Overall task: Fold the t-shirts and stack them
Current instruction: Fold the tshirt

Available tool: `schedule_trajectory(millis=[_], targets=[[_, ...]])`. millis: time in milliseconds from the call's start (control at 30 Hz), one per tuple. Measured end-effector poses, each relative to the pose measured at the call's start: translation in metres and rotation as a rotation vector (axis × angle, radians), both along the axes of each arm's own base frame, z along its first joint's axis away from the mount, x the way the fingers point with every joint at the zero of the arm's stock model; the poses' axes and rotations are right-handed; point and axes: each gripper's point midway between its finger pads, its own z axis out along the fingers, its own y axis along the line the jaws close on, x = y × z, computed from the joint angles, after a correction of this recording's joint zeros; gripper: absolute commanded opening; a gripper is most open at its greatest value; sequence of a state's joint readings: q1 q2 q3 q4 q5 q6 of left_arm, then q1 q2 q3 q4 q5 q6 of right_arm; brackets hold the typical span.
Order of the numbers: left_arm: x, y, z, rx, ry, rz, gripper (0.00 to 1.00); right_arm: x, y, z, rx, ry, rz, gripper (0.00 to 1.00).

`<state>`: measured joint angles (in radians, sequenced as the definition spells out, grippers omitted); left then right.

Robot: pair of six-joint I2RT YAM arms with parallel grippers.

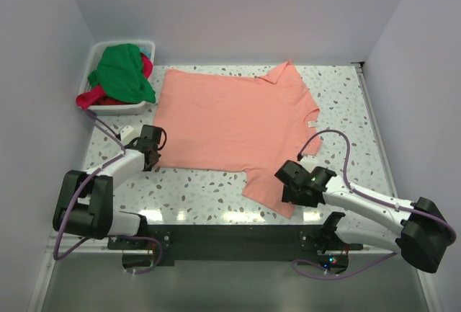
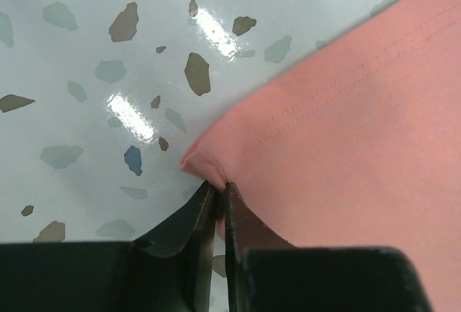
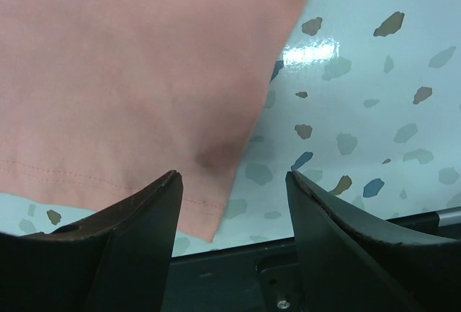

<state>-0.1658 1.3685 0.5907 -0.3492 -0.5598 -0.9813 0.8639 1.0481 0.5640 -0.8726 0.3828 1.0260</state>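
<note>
A salmon-pink t-shirt (image 1: 230, 121) lies spread flat on the speckled table, collar toward the back right. My left gripper (image 1: 153, 155) sits at the shirt's near-left hem corner. In the left wrist view the left gripper (image 2: 220, 186) has its jaws pressed together on the bunched corner of the pink cloth (image 2: 360, 132). My right gripper (image 1: 288, 182) hovers over the near sleeve end. In the right wrist view the right gripper (image 3: 234, 175) stands open, with the corner of the pink cloth (image 3: 130, 74) below and nothing between the fingers. A bright green t-shirt (image 1: 122, 70) and a red-magenta t-shirt (image 1: 90, 98) lie crumpled at the back left.
The white plastic tub (image 1: 115, 109) holding the green and red-magenta shirts stands in the back left corner. Walls close in the table on the left, back and right. A dark base rail (image 1: 230, 233) runs along the near edge between the arms.
</note>
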Motion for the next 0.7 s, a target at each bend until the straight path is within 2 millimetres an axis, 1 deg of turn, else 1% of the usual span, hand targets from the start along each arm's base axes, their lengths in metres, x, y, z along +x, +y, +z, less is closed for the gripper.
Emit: schedule_trajectory(millis=[100, 167, 367, 467, 567, 600, 633, 700], targets=[[0.001, -0.001, 0.0, -0.004, -0.003, 0.001, 0.03, 0.0, 0.0, -0.001, 0.003, 0.0, -0.009, 0.65], [0.001, -0.001, 0.0, -0.005, -0.003, 0.0, 0.0, -0.002, 0.0, -0.002, 0.004, 0.006, -0.012, 0.65], [0.0, -0.001, 0.0, -0.007, -0.003, 0.0, 0.0, -0.007, -0.003, -0.008, 0.001, 0.028, -0.01, 0.63], [0.0, -0.001, 0.0, -0.007, -0.002, 0.0, 0.0, -0.011, 0.0, -0.01, 0.009, 0.045, 0.003, 0.62], [0.0, -0.001, 0.0, -0.007, 0.0, -0.001, 0.0, -0.015, 0.004, -0.01, 0.017, 0.058, 0.025, 0.59], [0.0, -0.001, 0.0, -0.007, 0.0, -0.001, 0.0, -0.017, 0.006, -0.011, 0.022, 0.062, 0.034, 0.55], [0.0, -0.001, 0.0, -0.007, 0.0, -0.001, 0.0, -0.018, 0.007, -0.011, 0.025, 0.063, 0.041, 0.53], [0.0, -0.001, 0.0, -0.007, 0.0, -0.001, 0.0, -0.02, 0.01, -0.011, 0.029, 0.066, 0.056, 0.52]])
